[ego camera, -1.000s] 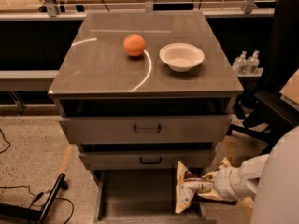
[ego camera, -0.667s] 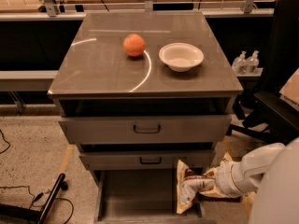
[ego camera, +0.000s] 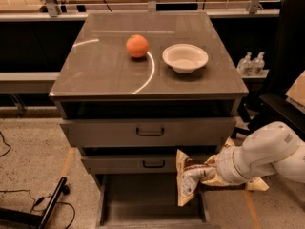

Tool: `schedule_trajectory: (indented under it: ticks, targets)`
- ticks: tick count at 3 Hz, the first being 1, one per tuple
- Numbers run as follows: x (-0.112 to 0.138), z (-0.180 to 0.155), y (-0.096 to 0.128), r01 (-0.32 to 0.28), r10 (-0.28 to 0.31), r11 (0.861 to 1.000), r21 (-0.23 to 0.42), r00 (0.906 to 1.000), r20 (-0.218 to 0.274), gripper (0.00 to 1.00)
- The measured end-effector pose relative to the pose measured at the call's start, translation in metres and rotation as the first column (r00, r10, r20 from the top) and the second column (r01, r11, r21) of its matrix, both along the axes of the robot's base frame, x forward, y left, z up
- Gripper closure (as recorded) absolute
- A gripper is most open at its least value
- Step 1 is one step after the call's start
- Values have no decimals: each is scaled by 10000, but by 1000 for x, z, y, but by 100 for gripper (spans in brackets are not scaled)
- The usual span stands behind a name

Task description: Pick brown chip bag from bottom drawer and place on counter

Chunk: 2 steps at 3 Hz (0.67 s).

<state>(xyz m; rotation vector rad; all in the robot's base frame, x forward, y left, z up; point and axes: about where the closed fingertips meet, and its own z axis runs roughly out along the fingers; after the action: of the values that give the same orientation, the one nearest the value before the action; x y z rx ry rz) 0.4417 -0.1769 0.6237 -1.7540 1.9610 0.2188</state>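
One arm [ego camera: 267, 152] reaches leftward, claw [ego camera: 208, 175] pinching the brown chip bag [ego camera: 188, 180] above bottom drawer [ego camera: 143, 200].

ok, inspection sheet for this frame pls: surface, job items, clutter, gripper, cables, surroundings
Surface: counter, glossy, with a curved white line on it.
Job's things: brown chip bag sideways, held over the right side of the open bottom drawer; not yet on the counter.
Clutter: orange ball and white bowl on the counter, side by side, not touching.
Grippers: gripper at the bag's right side, jaws shut on the bag and mostly hidden by it.
Cables: black cable on the floor, left of the cabinet.
Surroundings: two clear bottles right of the cabinet.
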Motion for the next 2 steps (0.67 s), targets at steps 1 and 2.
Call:
schedule_trajectory:
  ticks: [1,2]
  targets:
    - [16,38,13,-442,447,9990,-112,9977,512,100]
    - [18,91,22,-1656,1750,9835,-732,9731,1498,100]
